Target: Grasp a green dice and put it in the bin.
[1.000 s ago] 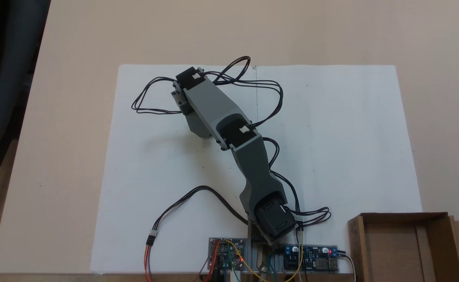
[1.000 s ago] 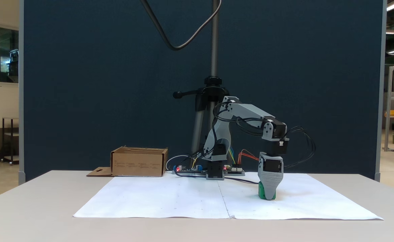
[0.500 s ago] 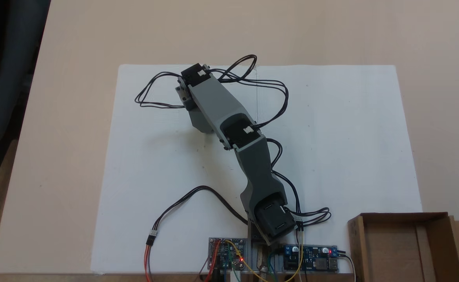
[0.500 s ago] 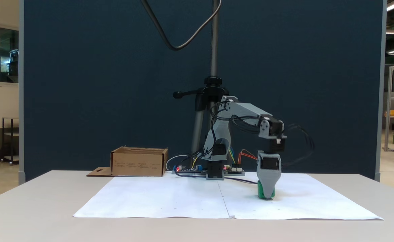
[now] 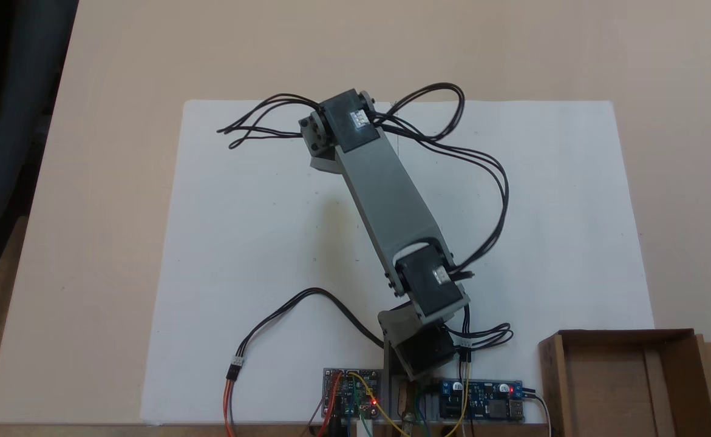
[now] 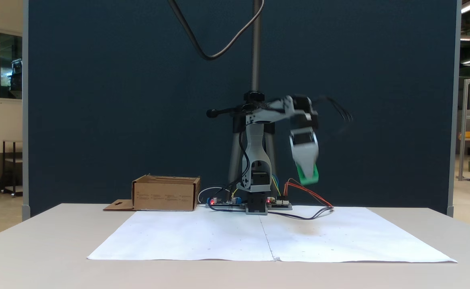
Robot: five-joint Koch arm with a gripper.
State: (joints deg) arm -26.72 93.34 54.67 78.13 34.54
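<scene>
In a fixed view, right of centre, the gripper [image 6: 309, 176] hangs blurred above the white paper [image 6: 202, 241], clamped on the green dice [image 6: 310, 177]; the bin [image 6: 165, 193] sits left

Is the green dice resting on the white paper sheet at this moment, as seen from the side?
No, in a fixed view the green dice hangs in the gripper, well above the white paper sheet.
</scene>
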